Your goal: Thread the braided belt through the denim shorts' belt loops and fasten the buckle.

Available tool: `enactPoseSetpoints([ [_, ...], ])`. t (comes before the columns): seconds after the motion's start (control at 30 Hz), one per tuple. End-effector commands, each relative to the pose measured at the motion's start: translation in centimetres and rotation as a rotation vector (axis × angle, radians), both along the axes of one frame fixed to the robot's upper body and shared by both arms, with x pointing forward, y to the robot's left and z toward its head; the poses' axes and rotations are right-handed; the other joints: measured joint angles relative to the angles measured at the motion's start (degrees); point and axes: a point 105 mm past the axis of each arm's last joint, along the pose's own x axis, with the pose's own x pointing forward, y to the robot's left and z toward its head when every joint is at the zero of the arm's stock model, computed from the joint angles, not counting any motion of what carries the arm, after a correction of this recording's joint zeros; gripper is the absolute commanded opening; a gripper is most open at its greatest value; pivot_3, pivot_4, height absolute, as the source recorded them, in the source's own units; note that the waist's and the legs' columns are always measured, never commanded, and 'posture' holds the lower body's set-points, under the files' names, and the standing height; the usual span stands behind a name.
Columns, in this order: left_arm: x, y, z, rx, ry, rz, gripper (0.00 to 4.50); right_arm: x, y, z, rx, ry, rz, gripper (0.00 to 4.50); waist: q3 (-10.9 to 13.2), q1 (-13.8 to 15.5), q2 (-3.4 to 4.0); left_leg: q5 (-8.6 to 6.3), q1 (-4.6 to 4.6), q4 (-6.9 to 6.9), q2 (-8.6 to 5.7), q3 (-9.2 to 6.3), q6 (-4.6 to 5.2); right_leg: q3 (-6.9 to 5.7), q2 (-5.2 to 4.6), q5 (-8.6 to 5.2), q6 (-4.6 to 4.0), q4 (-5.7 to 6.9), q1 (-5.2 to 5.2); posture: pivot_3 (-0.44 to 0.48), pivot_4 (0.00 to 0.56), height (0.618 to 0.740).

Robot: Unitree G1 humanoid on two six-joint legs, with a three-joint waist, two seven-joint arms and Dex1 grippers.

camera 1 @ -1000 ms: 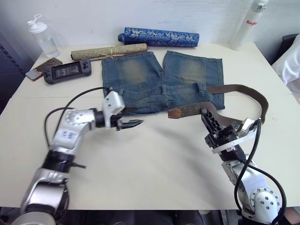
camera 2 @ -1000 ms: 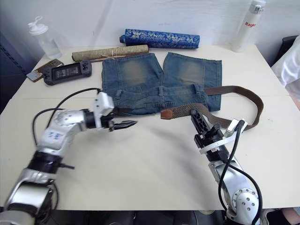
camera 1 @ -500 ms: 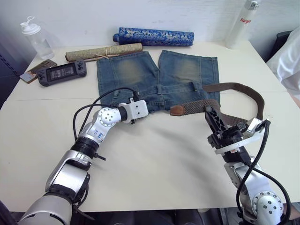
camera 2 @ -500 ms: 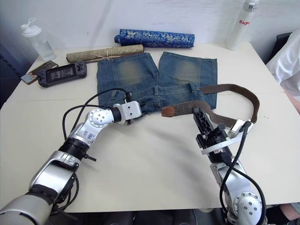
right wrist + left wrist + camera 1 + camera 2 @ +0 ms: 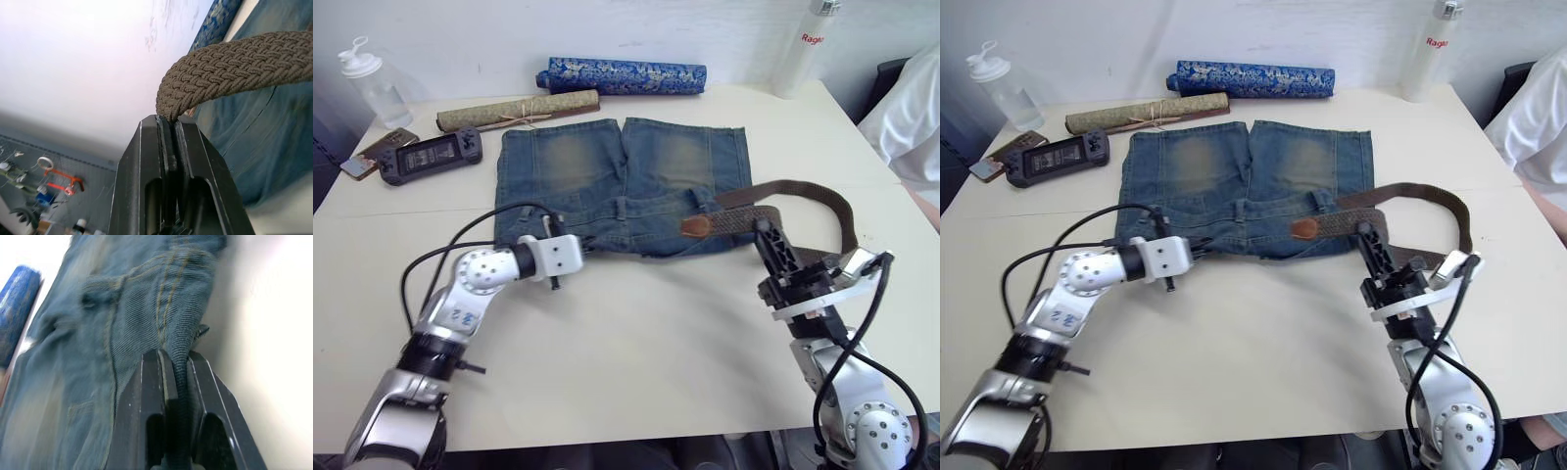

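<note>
Cream counter (image 5: 636, 352) carries mid-blue denim shorts (image 5: 622, 181), waistband nearest. Dark-brown braided belt (image 5: 803, 191) loops at right, pinched by right claw (image 5: 766, 233); waistband edge is clamped in left claw (image 5: 579, 247). Waistband should be held taut while tan tip (image 5: 695, 226) is fed toward a loop.

denim shorts (image 5: 622, 181) mid-table, braided belt (image 5: 803, 196) looping off their right, rolls behind

Braided belt (image 5: 800, 194) across denim shorts (image 5: 625, 181)
</note>
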Motion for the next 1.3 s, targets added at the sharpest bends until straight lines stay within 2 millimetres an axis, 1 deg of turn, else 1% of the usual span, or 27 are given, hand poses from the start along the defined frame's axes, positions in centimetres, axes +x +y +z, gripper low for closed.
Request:
enactPoseSetpoints([
  [0.03,-5.2,0.9,-0.3,-0.091,0.144,-0.096,0.02,-0.8,-0.6,1.4,-0.01,-0.056,-0.016,0.0,0.0,-0.7,0.04,0.0,0.03,-0.07,0.0,0.03,0.0,0.03,-0.01,-0.03,-0.05,-0.03,-0.01,0.0,0.15,0.645],
  [0.07,-6.8,1.1,-1.0,-0.079,0.181,-0.121,0.02,-0.8,-0.7,1.5,-0.013,-0.056,-0.018,0.0,0.0,-0.7,0.04,-0.01,0.04,-0.15,0.02,0.05,-0.01,0.07,-0.03,-0.06,-0.11,-0.04,-0.04,0.0,0.15,0.645],
  [0.13,-8.9,1.2,-1.9,-0.057,0.219,-0.145,0.02,-0.8,-1.0,1.5,-0.028,-0.052,-0.02,0.0,0.0,-0.5,0.04,-0.01,0.03,-0.19,0.02,0.03,-0.03,0.05,-0.04,-0.1,-0.19,-0.05,-0.06,0.0,0.15,0.645],
  [0.2,-10.3,1.7,-2.9,-0.01,0.232,-0.138,0.02,-0.7,-1.2,1.3,-0.068,-0.032,-0.018,0.0,0.0,0.3,0.05,-0.01,0.03,-0.17,0.02,0.03,-0.04,0.04,-0.05,-0.12,-0.23,-0.05,-0.04,0.0,0.15,0.645],
  [0.23,-10.7,2.1,-3.5,0.022,0.233,-0.126,0.02,-0.7,-1.3,1.1,-0.09,-0.015,-0.012,0.0,0.0,0.5,0.05,-0.01,0.03,-0.16,0.01,0.05,-0.04,0.05,-0.05,-0.12,-0.23,-0.04,-0.01,0.0,0.15,0.645],
  [0.27,-10.9,2.4,-3.8,0.033,0.239,-0.114,0.02,-0.6,-1.3,0.8,-0.114,0.002,-0.008,0.0,0.0,0.9,0.05,-0.01,0.03,-0.14,0.01,0.02,-0.04,0.03,-0.05,-0.13,-0.25,-0.03,0.02,0.0,0.15,0.645],
  [0.33,-10.4,2.9,-3.7,0.017,0.218,-0.058,0.02,-0.5,-1.3,0.6,-0.144,0.02,0.013,0.0,0.0,1.6,0.05,0.01,0.05,-0.13,0.0,0.03,-0.02,0.01,-0.05,-0.33,-0.64,-0.04,0.09,0.0,0.15,0.645],
  [0.43,-9.7,3.1,-3.5,0.006,0.182,-0.028,0.02,-0.4,-1.3,0.5,-0.162,0.034,0.032,0.0,0.0,1.9,0.05,0.02,0.09,-0.09,0.0,0.02,0.01,-0.01,-0.04,-0.35,-0.68,-0.04,0.2,0.0,0.15,0.645],
  [0.5,-9.2,3.0,-3.0,-0.042,0.183,-0.006,0.99,-0.1,-1.4,0.3,-0.188,0.049,0.047,0.0,0.0,1.8,0.05,0.02,0.1,-0.08,-0.01,0.03,0.02,-0.01,-0.04,-0.31,-0.61,-0.04,0.2,0.0,0.15,0.645],
  [0.53,-9.1,2.9,-2.8,-0.059,0.189,-0.003,1.31,0.0,-1.4,0.3,-0.201,0.056,0.051,0.0,0.0,1.8,0.05,0.02,0.1,-0.08,-0.01,0.03,0.02,0.0,-0.04,-0.26,-0.51,-0.03,0.2,0.0,0.15,0.645],
  [0.6,-9.5,2.5,-2.4,-0.104,0.232,-0.016,2.28,0.5,-1.6,0.3,-0.212,0.072,0.061,0.0,0.0,1.8,0.05,0.02,0.1,-0.07,-0.02,0.02,0.02,-0.02,-0.04,-0.22,-0.44,-0.02,0.2,0.0,0.15,0.645],
  [0.63,-9.9,2.3,-1.8,-0.166,0.294,-0.031,2.78,0.7,-1.7,0.3,-0.224,0.079,0.066,0.0,0.0,1.7,0.05,0.02,0.1,-0.07,-0.02,0.01,0.02,-0.02,-0.04,-0.2,-0.4,-0.01,0.2,0.0,0.15,0.645],
  [0.67,-10.3,2.2,-1.3,-0.209,0.341,-0.046,2.78,0.8,-1.8,0.4,-0.233,0.083,0.07,0.0,0.0,1.7,0.05,0.02,0.09,-0.08,-0.01,0.0,0.02,-0.03,-0.04,-0.2,-0.39,0.0,0.19,0.0,0.15,0.645],
  [0.73,-10.8,2.1,0.7,-0.352,0.456,-0.08,2.78,1.1,-2.1,0.4,-0.25,0.112,0.083,0.0,0.0,1.6,0.05,0.02,0.09,-0.08,0.01,-0.03,0.02,-0.05,-0.03,-0.2,-0.39,0.01,0.18,0.0,0.15,0.645],
  [0.8,-11.3,2.3,2.5,-0.434,0.568,-0.123,2.78,1.6,-2.2,0.6,-0.263,0.123,0.11,0.0,0.0,1.6,0.05,0.02,0.1,-0.08,0.04,-0.08,0.02,-0.08,-0.01,-0.2,-0.4,0.01,0.18,0.0,0.15,0.645],
  [0.83,-11.5,2.4,3.0,-0.45,0.598,-0.136,2.78,1.7,-2.2,0.6,-0.267,0.125,0.12,0.0,0.0,1.6,0.05,0.03,0.1,-0.08,0.05,-0.08,0.03,-0.09,-0.01,-0.24,-0.48,0.01,0.18,0.0,0.15,0.645],
  [0.93,-10.4,2.9,4.6,-0.507,0.586,-0.115,2.78,2.1,-2.1,0.3,-0.298,0.15,0.149,0.0,0.0,1.7,0.06,0.03,0.1,-0.07,0.03,-0.04,0.04,-0.08,-0.02,-0.31,-0.6,0.0,0.2,0.0,0.15,0.645],
  [0.97,-10.2,2.9,4.9,-0.519,0.587,-0.114,2.78,2.2,-2.1,0.2,-0.3,0.153,0.156,0.0,0.0,1.7,0.06,0.03,0.1,-0.07,0.03,-0.03,0.04,-0.08,-0.02,-0.29,-0.57,0.0,0.21,0.0,0.15,0.645],
  [1.07,-10.3,2.0,5.3,-0.506,0.586,-0.153,2.78,3.0,-1.9,-0.4,-0.325,0.186,0.175,0.0,0.0,1.6,0.06,0.03,0.09,-0.07,0.02,0.0,0.04,-0.07,-0.01,-0.23,-0.46,-0.02,0.21,0.0,0.15,0.645],
  [1.3,-10.0,0.5,4.8,-0.505,0.585,-0.176,2.78,4.0,-0.9,-1.8,-0.397,0.239,0.208,0.0,0.0,1.7,0.06,0.04,0.08,-0.06,0.04,0.0,0.06,-0.07,0.01,-0.23,-0.45,0.0,0.19,0.0,0.15,0.645],
])
